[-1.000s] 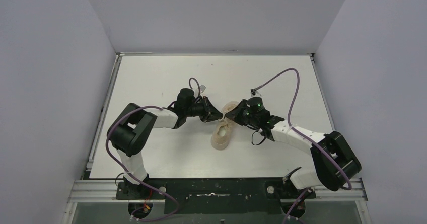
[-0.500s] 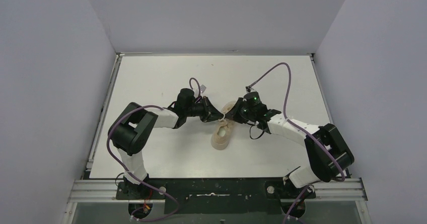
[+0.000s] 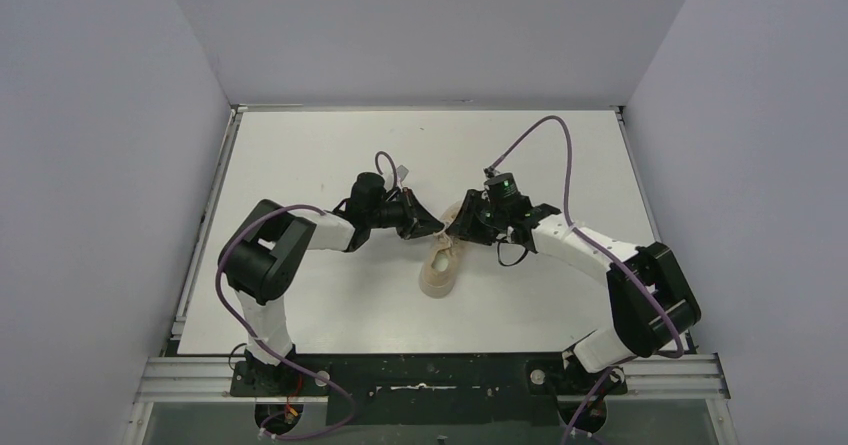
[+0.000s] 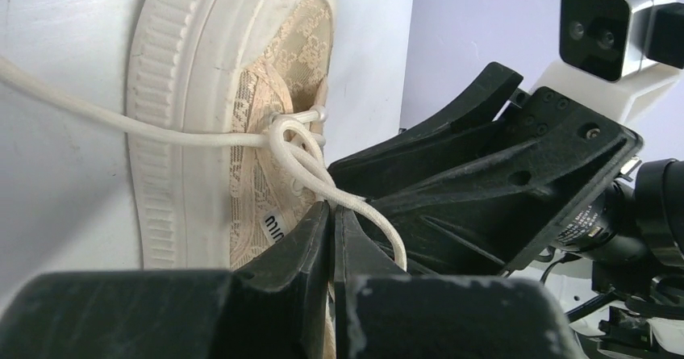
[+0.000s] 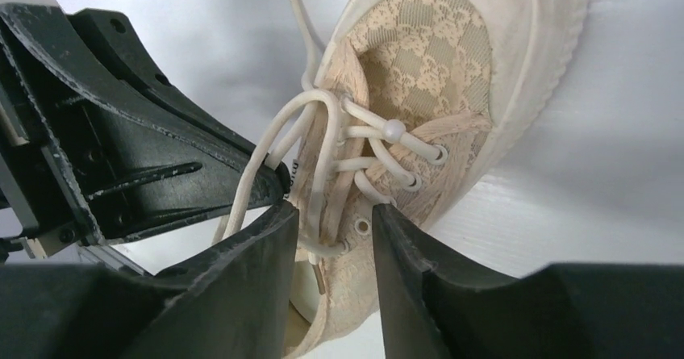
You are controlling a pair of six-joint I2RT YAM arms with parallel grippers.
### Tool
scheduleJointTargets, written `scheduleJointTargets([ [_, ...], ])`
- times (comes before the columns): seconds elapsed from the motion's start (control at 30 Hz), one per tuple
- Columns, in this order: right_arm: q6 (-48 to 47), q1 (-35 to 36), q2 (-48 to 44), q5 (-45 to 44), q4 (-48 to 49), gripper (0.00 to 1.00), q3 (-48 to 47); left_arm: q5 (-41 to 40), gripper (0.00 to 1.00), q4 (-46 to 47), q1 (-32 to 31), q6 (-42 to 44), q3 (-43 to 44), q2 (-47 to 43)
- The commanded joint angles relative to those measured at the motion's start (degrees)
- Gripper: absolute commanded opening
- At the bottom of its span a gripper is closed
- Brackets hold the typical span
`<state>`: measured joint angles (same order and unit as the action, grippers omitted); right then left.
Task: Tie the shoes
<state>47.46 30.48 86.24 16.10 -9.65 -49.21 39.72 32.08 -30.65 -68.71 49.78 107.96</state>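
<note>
One cream-beige shoe (image 3: 438,270) lies mid-table with its sole edge and lace-patterned upper showing (image 4: 202,117) (image 5: 452,68). My left gripper (image 3: 437,228) (image 4: 332,207) is shut on a thin cream lace (image 4: 161,133) that bows slackly from the knot over the tongue. From the other side my right gripper (image 3: 453,231) (image 5: 331,214) stands open, its fingers either side of the eyelets and a lace loop (image 5: 323,133), pinching nothing. The two grippers almost touch tip to tip above the shoe. The left gripper's black body (image 5: 121,157) fills the left of the right wrist view.
The white table (image 3: 300,155) is boxed in by pale walls on three sides. A purple cable (image 3: 545,140) arcs above the right arm, and another (image 3: 383,161) loops by the left wrist. A metal rail (image 3: 420,375) runs along the near edge.
The right gripper has opened and let go of the lace. Its arm has folded in and shifted slightly toward the back. The left gripper has held still, still shut on its lace.
</note>
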Motion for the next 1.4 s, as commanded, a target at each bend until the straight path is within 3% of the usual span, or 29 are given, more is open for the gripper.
scheduleJointTargets([
  [0.0,-4.2,-0.9,-3.4,1.8,-6.5,0.42,-4.0,0.8,0.0,3.3,0.2,0.2,2.0,1.0],
  [0.07,-5.4,-1.8,-5.2,2.7,-8.3,0.43,-3.1,0.9,0.0,3.4,0.3,0.2,2.0,1.0],
  [0.2,-8.7,-0.2,-9.1,3.3,-6.5,0.35,-0.6,1.1,0.0,3.4,0.5,0.2,2.1,0.9],
  [0.4,-9.4,1.6,-7.8,4.3,-3.3,0.28,0.9,1.3,0.0,3.5,0.8,0.2,1.6,0.6],
  [1.1,-9.3,4.7,-1.7,1.3,-1.4,0.25,0.5,1.6,0.0,4.3,0.6,-0.4,1.6,0.5],
  [1.37,-9.5,5.2,-0.2,-0.6,-1.8,0.1,-0.9,1.7,0.0,4.3,0.6,-0.5,1.2,0.1],
])
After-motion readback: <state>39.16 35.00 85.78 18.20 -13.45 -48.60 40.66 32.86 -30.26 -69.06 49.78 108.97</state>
